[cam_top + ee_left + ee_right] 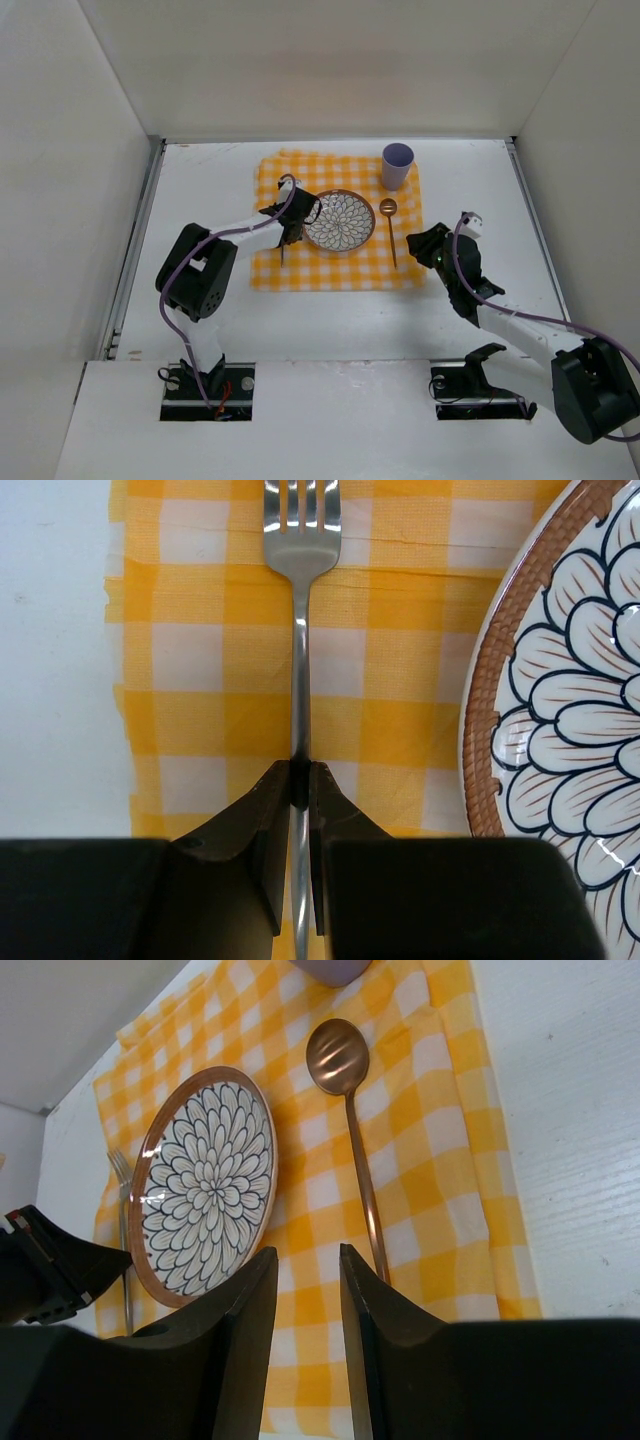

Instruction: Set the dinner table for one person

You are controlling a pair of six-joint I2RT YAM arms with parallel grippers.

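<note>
The white dinner table carries a yellow-and-white checkered cloth. On the cloth are a floral plate with a brown rim, a copper spoon to its right and a lilac cup at the far right corner. My left gripper is shut on the handle of a steel fork, which lies left of the plate with its tines pointing away. My right gripper is open and empty, low over the cloth's right edge near the spoon's handle.
Metal rails run along the table's sides, and white walls enclose it. The left gripper hovers at the plate's left rim. The right gripper sits just right of the cloth. Bare table lies in front of the cloth.
</note>
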